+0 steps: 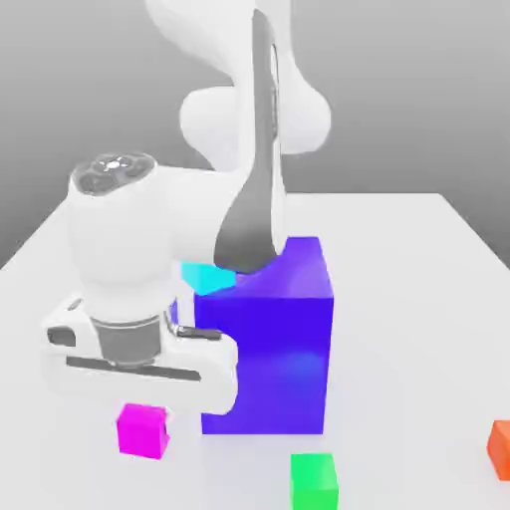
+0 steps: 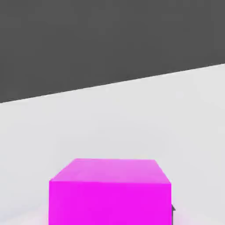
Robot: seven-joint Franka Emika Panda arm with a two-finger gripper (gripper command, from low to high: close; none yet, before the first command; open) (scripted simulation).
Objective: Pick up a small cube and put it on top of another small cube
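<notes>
The white arm bends down from twelve o'clock in the exterior view, wrist tilted, hand pointing down at a slant. Its gripper [image 1: 141, 423] is closed at seven o'clock of the frame.

The arm [image 1: 159, 259] hides part of the cyan cube [image 1: 207, 277]; the frame crops the orange cube [image 1: 501, 448].

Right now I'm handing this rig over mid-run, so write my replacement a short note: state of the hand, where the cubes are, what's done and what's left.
Hand: shut on the small magenta cube, which sits low by the table, in front of the big blue block's corner on the exterior view's left.
Other small cubes: green in front of the blue block; cyan on top of it, partly hidden by the arm; orange at the exterior view's right edge.
Done: magenta cube gripped.
Left: lift it, carry it over another small cube, probably the nearby green one, set it on top, release.
</notes>
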